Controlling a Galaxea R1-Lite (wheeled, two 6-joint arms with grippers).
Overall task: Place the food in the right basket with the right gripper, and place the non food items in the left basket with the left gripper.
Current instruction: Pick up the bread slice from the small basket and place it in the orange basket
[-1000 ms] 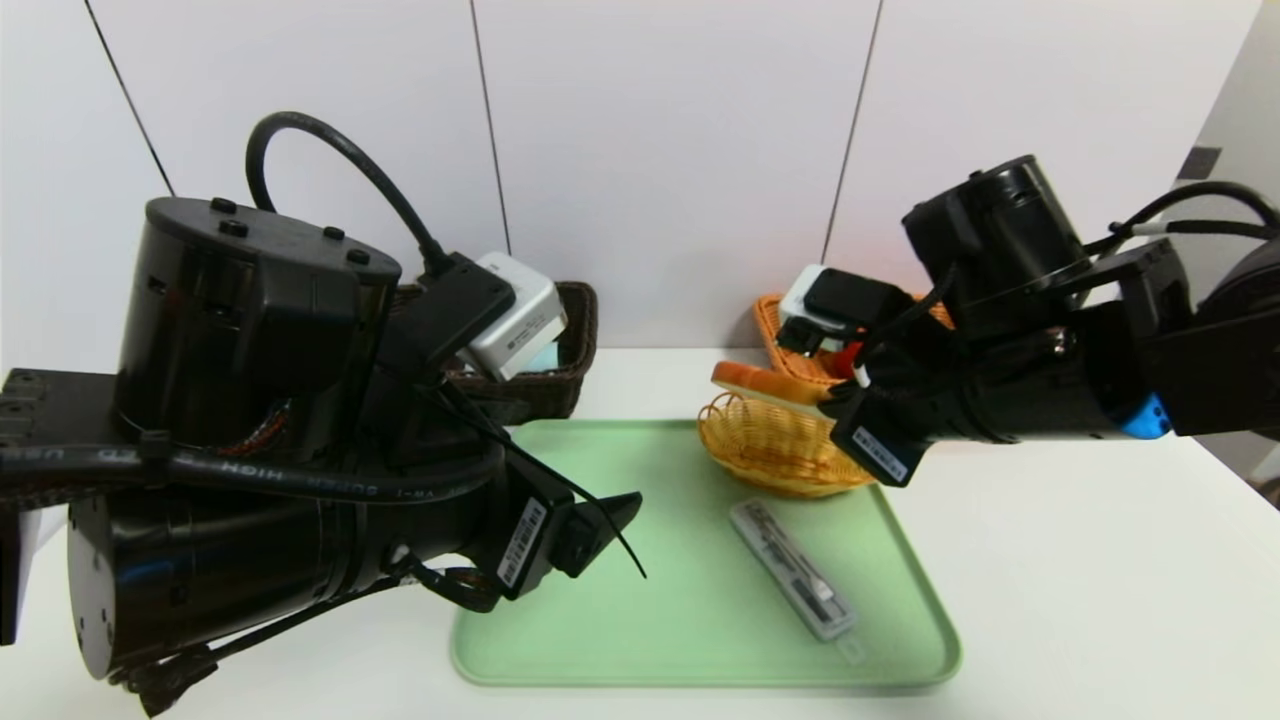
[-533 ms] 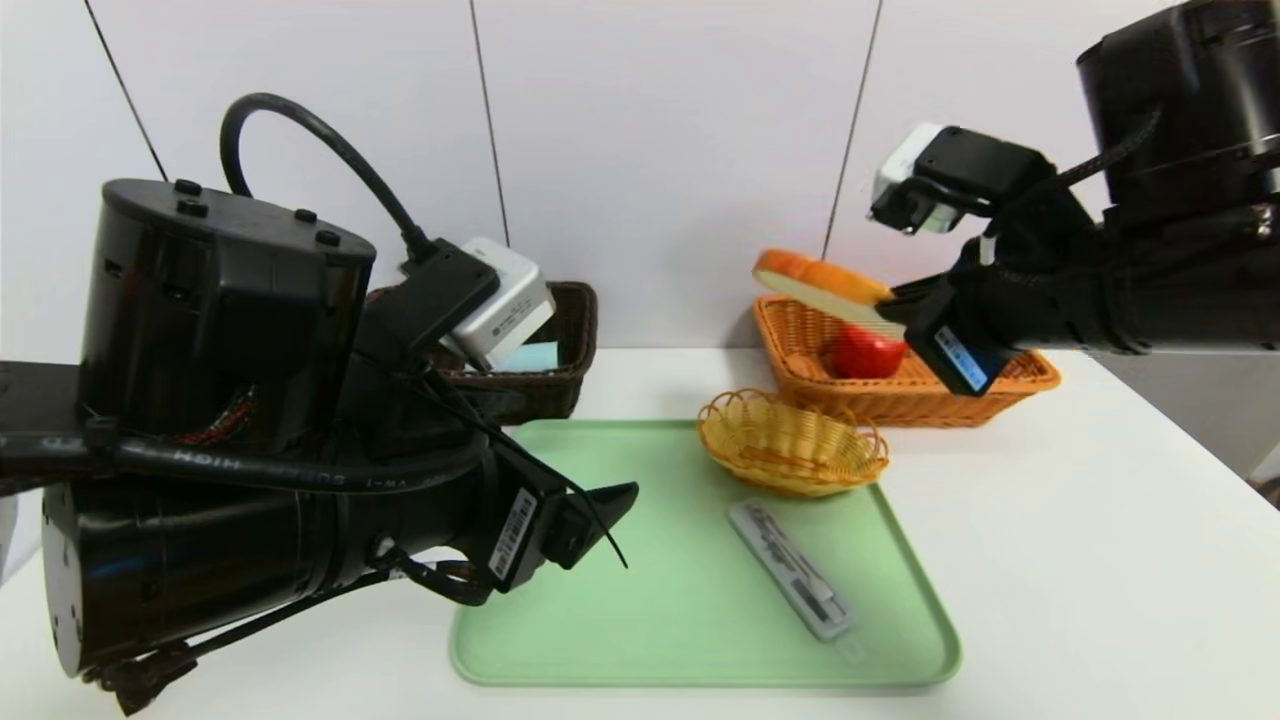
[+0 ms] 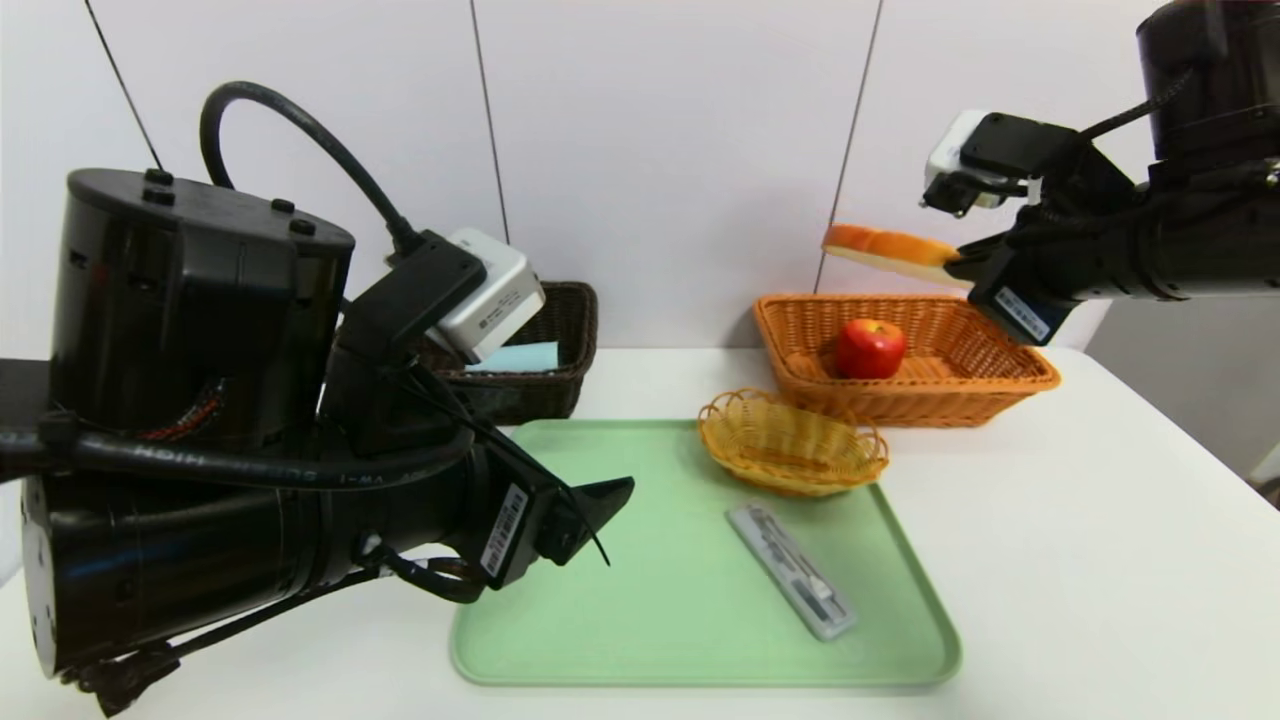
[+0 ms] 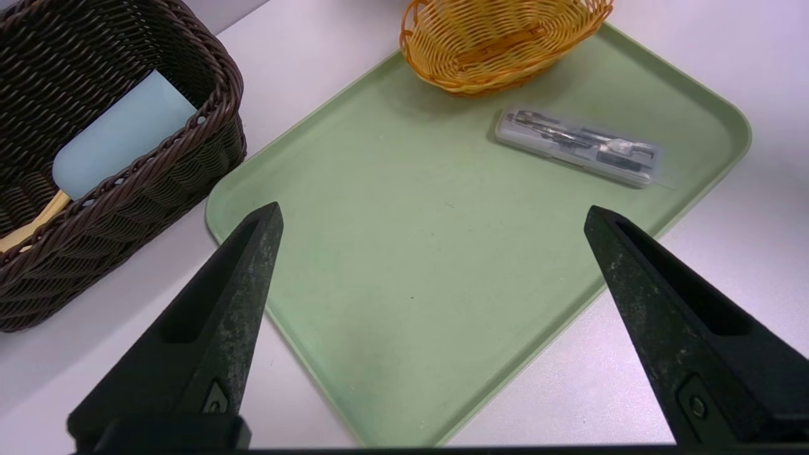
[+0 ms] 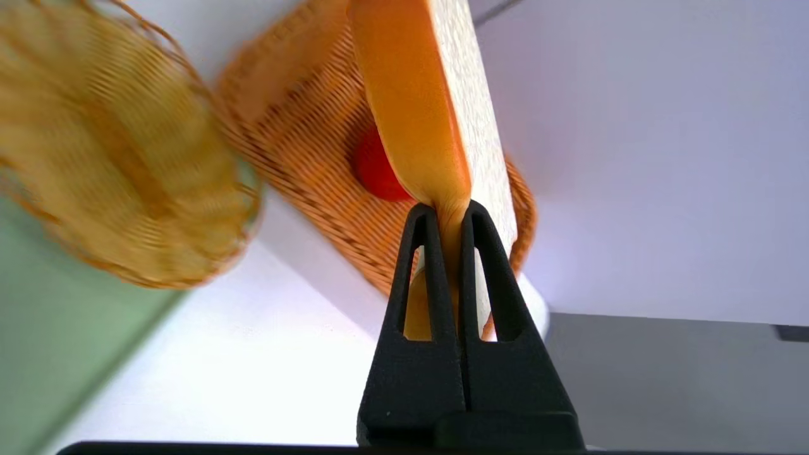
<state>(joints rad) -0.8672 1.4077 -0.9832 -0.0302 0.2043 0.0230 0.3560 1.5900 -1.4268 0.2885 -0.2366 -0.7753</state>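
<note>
The right gripper is pinched tight on one end of the bread slice — in the right wrist view its two jaws press together on the crust, squeezing it thin. The slice lies nearly flat in the air, and its long axis runs away from the fingertips toward nine o'clock in the head view. The right basket, holding the apple, sits at about seven o'clock from the gripper and well below it. The slice's free end is still short of the basket's back rim, so the coming move looks to be farther back as well as down. The left gripper is spread wide and empty over the green tray — the clear case is at its four o'clock.
</note>
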